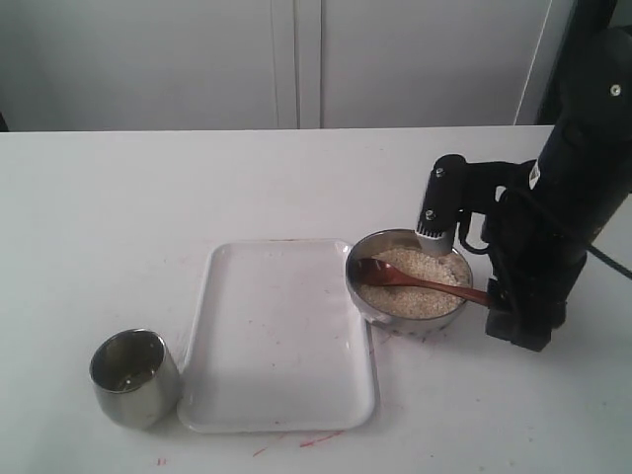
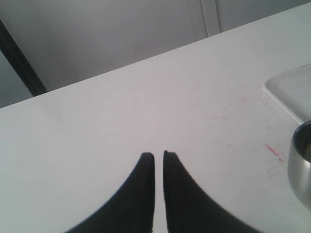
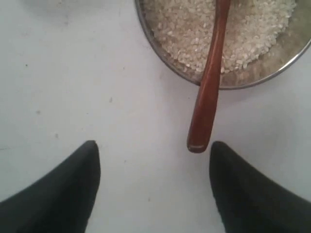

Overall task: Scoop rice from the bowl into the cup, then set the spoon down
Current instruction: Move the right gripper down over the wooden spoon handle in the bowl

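Step in hand looks like the spoon pickup, the start of the scoop: spoon (image 1: 420, 281) lies in the bowl (image 1: 405, 322) with its oval end on the rice (image 1: 410, 301) and the handle poking out over the rim toward the desk's (image 1: 148, 197) right edge. Bowl sits right of desk centre, touching or just beside the white tray (image 1: 281, 336). Cup (image 1: 133, 380) stands upright just past the tray's other side, toward the near left corner; can't tell if any rice is in it. Right gripper (image 3: 154, 148): jaws spread wide, empty, low over the desk, handle tip just ahead of the gap and nearer one jaw, no contact. Next move, my read: ease forward, centre on the handle, straddle it, close. Handle is slim, so an off-centre pinch could flick it or spill grains. Left gripper (image 2: 158, 154): jaws all but pressed together, thin slit, nothing between, over the desk near the cup.
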